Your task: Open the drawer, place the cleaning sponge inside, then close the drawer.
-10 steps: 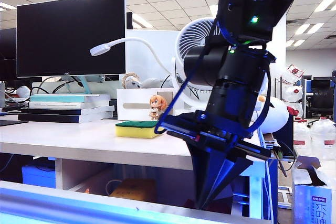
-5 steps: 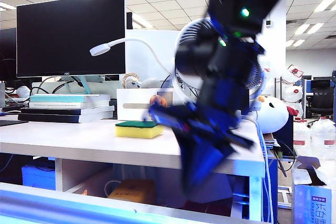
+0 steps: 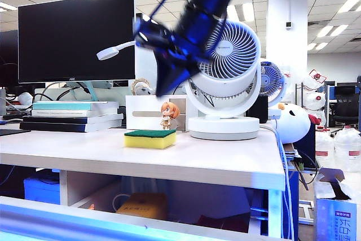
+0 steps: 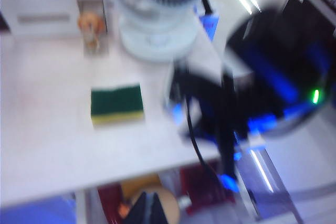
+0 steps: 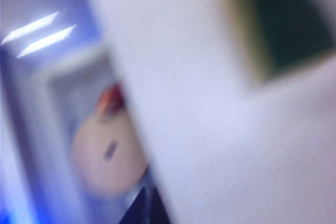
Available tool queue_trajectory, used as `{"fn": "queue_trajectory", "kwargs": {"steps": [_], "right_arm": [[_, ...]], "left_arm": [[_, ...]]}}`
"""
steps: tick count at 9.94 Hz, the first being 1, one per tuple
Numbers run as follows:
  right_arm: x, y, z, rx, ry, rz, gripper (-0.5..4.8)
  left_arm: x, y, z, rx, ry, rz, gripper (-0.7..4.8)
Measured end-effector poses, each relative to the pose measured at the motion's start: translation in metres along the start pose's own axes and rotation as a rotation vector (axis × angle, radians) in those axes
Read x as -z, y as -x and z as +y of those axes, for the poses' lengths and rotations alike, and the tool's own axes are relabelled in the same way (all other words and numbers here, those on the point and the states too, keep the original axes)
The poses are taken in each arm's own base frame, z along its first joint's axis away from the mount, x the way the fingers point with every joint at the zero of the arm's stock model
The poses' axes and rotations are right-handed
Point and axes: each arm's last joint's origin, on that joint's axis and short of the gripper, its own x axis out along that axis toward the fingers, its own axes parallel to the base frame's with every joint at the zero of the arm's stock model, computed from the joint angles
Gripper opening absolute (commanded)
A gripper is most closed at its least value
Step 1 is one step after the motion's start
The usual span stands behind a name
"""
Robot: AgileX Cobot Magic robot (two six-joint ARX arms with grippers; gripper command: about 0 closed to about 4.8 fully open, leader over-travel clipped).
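The cleaning sponge [image 3: 149, 138], a yellow block with a dark green top, lies flat on the white desk [image 3: 225, 165] in front of a small figurine. It also shows in the left wrist view as the sponge [image 4: 116, 104] and in the right wrist view as a blurred sponge [image 5: 283, 30]. My right gripper [image 3: 160, 92] hangs shut and empty in the air above the sponge, in front of the fan. Its tips [image 5: 148, 209] meet. My left gripper [image 4: 150, 209] is shut and empty, off the desk's front edge. The drawer [image 3: 84, 218] glows blue-white along the lower edge of the exterior view.
A white fan [image 3: 225, 83] stands behind the sponge on the right, with a figurine [image 3: 168, 115] and a white slotted box [image 3: 148, 112] beside it. A monitor [image 3: 76, 35] and stacked books [image 3: 73, 115] fill the back left. The right arm [image 4: 268, 98] blurs in front of the fan.
My right arm has swung up and to the left, from low in front of the desk edge to above the sponge. The sponge has not moved.
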Motion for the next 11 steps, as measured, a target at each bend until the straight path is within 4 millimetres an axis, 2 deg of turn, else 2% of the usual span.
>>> {"fn": "queue_trajectory", "kwargs": {"steps": [2, 3, 4, 5, 6, 8, 10, 11], "right_arm": [[-0.013, 0.003, -0.014, 0.048, 0.028, -0.134, 0.12], [-0.019, 0.003, -0.023, 0.075, 0.030, -0.212, 4.63], [-0.021, -0.003, -0.029, 0.095, 0.117, -0.255, 4.62], [-0.017, -0.019, -0.031, 0.063, 0.153, -0.234, 4.58], [-0.014, -0.025, -0.031, 0.058, 0.152, -0.219, 4.30], [-0.006, -0.062, -0.039, 0.057, 0.150, -0.198, 4.30], [-0.021, -0.074, -0.047, 0.070, 0.152, -0.229, 4.30], [-0.024, -0.092, -0.052, 0.068, 0.150, -0.221, 4.26]], "left_arm": [[0.002, 0.002, 0.000, -0.003, 0.033, 0.015, -0.05], [0.002, 0.002, 0.000, -0.004, 0.036, 0.013, -0.05], [0.002, 0.002, 0.000, -0.004, 0.053, 0.013, -0.05], [0.002, 0.002, 0.000, -0.004, 0.057, 0.012, -0.05], [0.001, 0.002, 0.000, -0.004, 0.056, 0.008, -0.05], [-0.001, 0.002, 0.000, -0.004, 0.051, -0.017, -0.05], [-0.001, 0.002, 0.000, -0.003, 0.051, -0.017, -0.05], [-0.001, 0.002, 0.000, -0.003, 0.051, -0.018, -0.05]]}}
